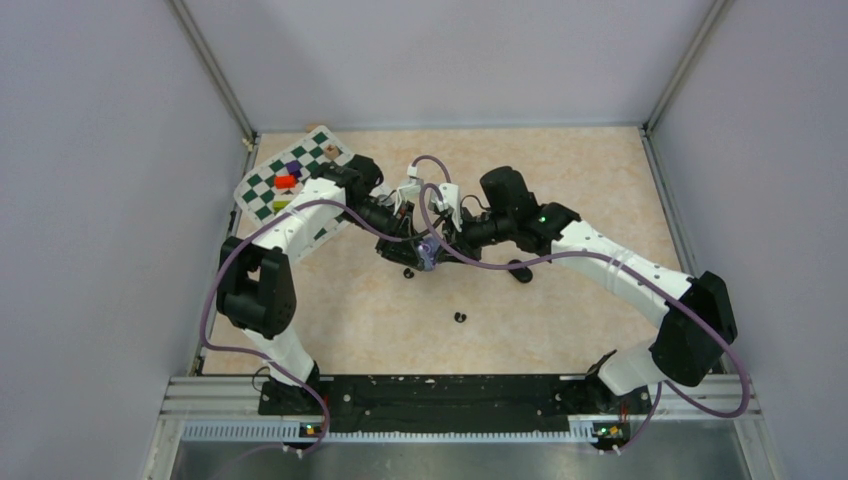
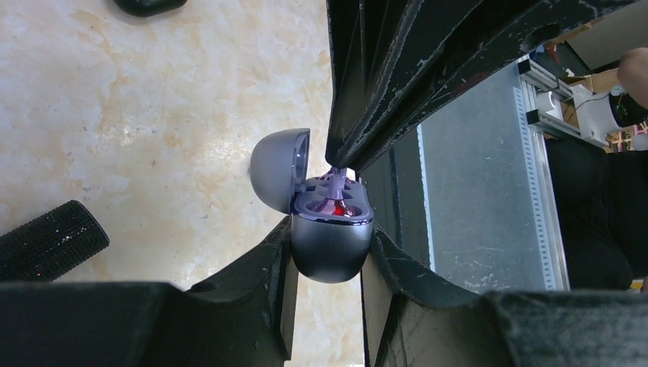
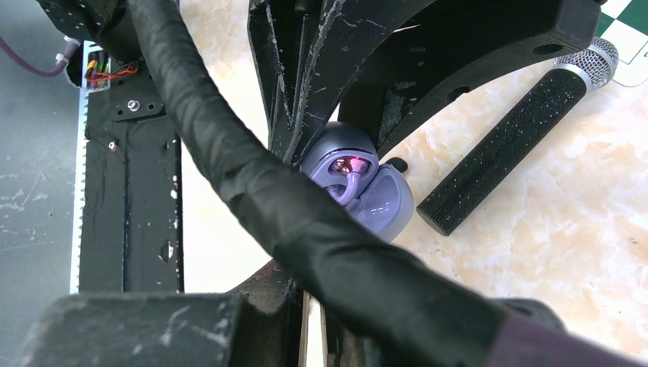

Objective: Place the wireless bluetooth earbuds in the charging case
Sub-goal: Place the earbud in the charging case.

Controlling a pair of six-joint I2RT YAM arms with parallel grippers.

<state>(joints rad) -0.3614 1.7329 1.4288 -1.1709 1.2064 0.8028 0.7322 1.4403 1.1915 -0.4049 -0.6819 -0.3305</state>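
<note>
The left tool [image 2: 330, 238] is clamped on the lower half of a glossy grey-lilac oval charging case [image 2: 328, 260], holding it above the marbled beige tabletop [image 2: 153, 115] with its domed lid [image 2: 279, 168] swung open. The right tool [image 2: 341, 157] reaches in from the opposite side. Its jaws are closed on the stem of a pale purple earbud [image 3: 348, 183], whose body sits at a socket beside a red glow.

The bud looks tilted rather than fully seated, so letting go now could let it tip out and drop to the tabletop. Pressing harder is likely to twist the smooth, rounded case in its pinch. The right tool's tips are close to the lid hinge, so a sideways drift could knock the lid shut on the stem.
</note>
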